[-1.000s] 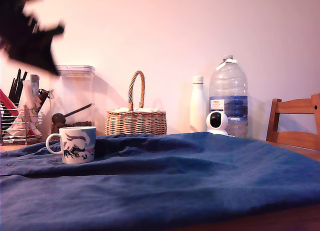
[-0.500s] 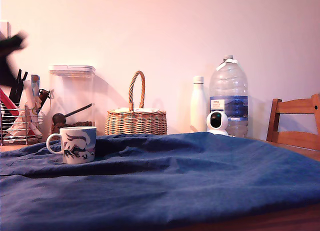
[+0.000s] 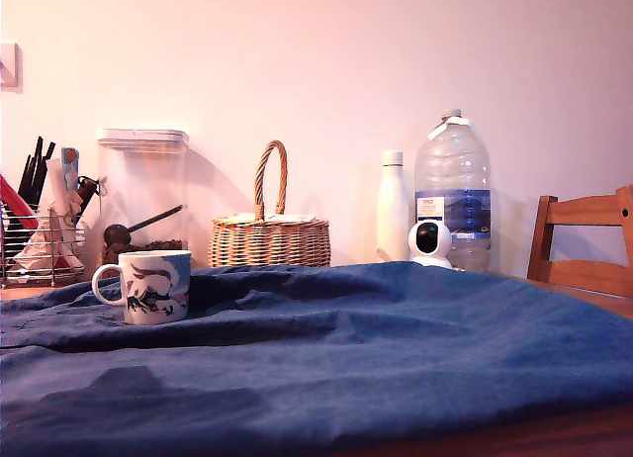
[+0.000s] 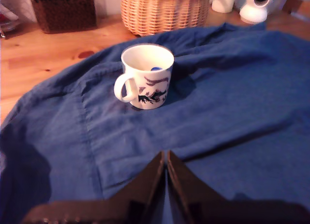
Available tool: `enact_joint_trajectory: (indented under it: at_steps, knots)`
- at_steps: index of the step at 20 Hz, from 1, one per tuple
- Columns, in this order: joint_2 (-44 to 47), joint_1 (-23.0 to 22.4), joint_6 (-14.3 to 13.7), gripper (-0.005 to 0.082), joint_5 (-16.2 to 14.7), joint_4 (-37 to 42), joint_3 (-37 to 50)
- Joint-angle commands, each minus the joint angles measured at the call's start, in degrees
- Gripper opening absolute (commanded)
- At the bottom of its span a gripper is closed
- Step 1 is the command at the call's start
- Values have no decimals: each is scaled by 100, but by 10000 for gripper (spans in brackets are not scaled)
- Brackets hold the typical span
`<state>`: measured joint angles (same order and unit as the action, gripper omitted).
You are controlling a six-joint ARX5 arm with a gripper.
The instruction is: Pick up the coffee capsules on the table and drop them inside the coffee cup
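Pale wall and cluttered wooden table (image 4: 43, 52), draped in a wrinkled dark blue cloth (image 3: 396, 348), seen at a quiet point in the run. Black gripper (image 4: 166, 161) low in the wrist view, jaws pressed tip to tip with no gap and nothing between them; absent from the exterior view.

Beyond the tips, bare folds of cloth, then the white ceramic coffee cup (image 4: 147, 76) with loop handle and blue-and-dark swirling picture, upright toward the cloth's far edge, well apart from the gripper. Inside it, a small patch of dark blue (image 4: 155, 68) low against the inner wall, probably one of the coffee capsules; cream one not visible, perhaps deeper in the cup, cannot tell. No capsule to be seen loose on the cloth in either view, so task judged done or nearly so.

Past the cup, along the table's back edge: woven wicker basket (image 3: 269, 234) with tall handle, clear plastic canister (image 3: 142, 192), wire rack of utensils (image 3: 38, 234), white bottle (image 3: 393, 205), large clear water jug (image 3: 452, 190), small white round camera (image 3: 429, 241). Wooden chair (image 3: 584, 241) at the exterior view's right.

On handling, as judgement: capsules likely light, thin-walled, easily dented, smooth on the taper; best taken across the body just under the rim, with modest squeeze. Cup heavy, rigid, breakable and seated on soft cloth apt to bunch; better left untouched, drops made from directly above the mouth.
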<state>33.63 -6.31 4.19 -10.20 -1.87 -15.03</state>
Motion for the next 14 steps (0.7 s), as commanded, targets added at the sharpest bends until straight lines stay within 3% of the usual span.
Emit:
enact_joint_trajectory:
  at_steps: [1,6,14]
  knots:
    - [-313,20,35,-24,-7,-192,238]
    - [-1467,20,162,-24,0,-640,400]
    - [-2382,20,385,-24,20,-1167,400]
